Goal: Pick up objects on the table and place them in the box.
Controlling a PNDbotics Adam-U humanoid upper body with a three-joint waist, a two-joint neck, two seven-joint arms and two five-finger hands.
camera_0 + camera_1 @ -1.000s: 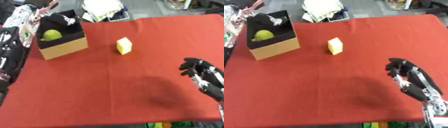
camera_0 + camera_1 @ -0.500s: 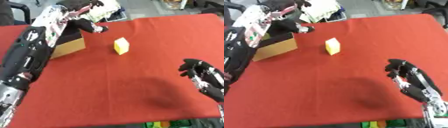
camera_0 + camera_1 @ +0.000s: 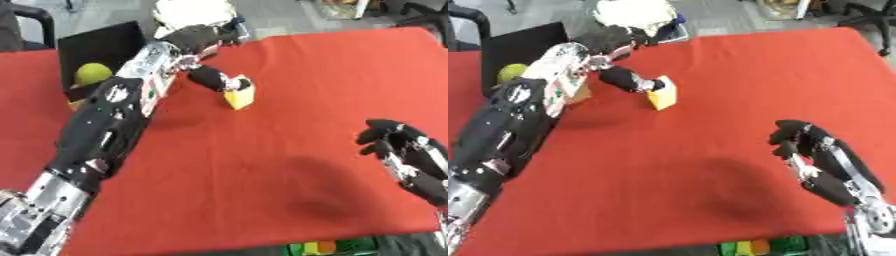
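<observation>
Left hand [image 3: 213, 79] open above the yellow block [image 3: 239, 93], mid-table right of the box [image 3: 96, 50]; not yet closed around it. Seat fingers on opposite faces before lifting. Right hand [image 3: 807, 152] curled, empty, lower right
</observation>
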